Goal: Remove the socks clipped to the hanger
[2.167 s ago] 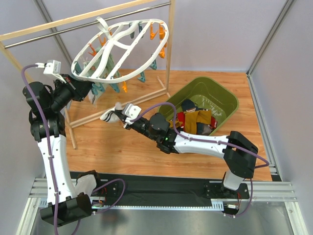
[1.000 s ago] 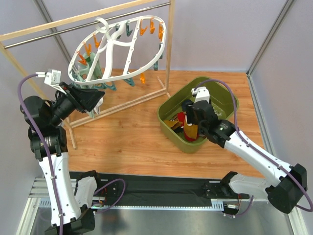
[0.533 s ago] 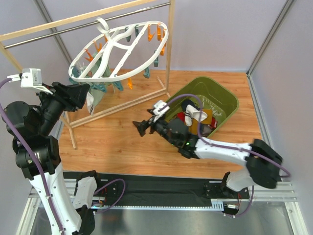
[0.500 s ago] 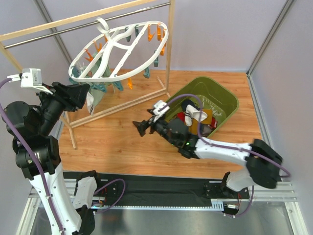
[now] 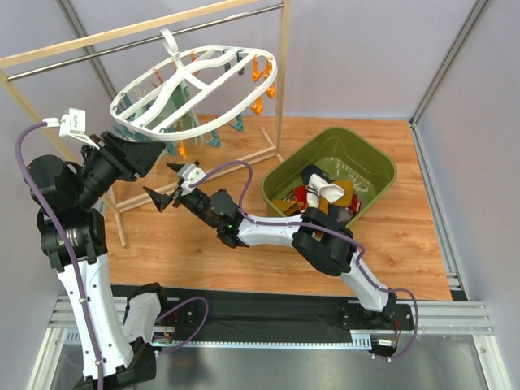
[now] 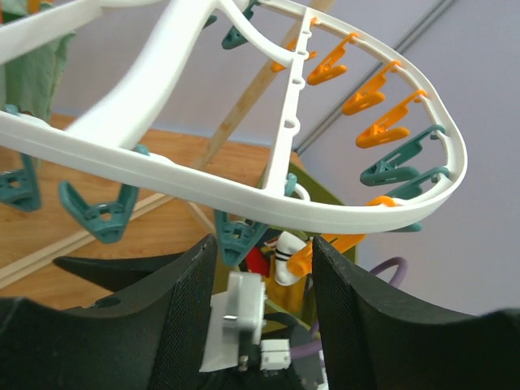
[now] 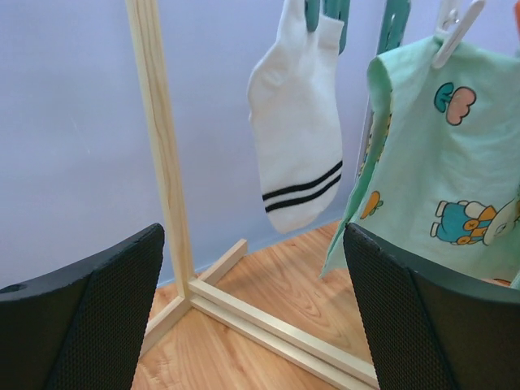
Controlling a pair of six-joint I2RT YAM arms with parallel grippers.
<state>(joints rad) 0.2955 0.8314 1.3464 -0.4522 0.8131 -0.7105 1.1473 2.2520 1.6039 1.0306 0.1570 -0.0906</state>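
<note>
- The left fingers point(image 6: 264, 244) are seen parted just under the rim of the hanger point(image 6: 162, 172), with nothing gripped between them.
- The hanger is hung tilted on the wooden rack point(image 7: 158, 146). A white striped sock point(image 7: 296, 122) and a mint printed cloth point(image 7: 439, 179) are clipped beneath it.
- The right fingers point(image 7: 252, 236) are spread wide and empty, facing those items, so a reach for the next sock is judged to be in hand.
- Next, the striped sock would need to be closed on and drawn down off its clip.
- Other socks point(image 5: 321, 199) are lying in the green tub point(image 5: 357, 158).

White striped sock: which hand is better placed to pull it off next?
Right: the open right hand faces the white striped sock hanging ahead; the left hand sits under the hanger.
</note>
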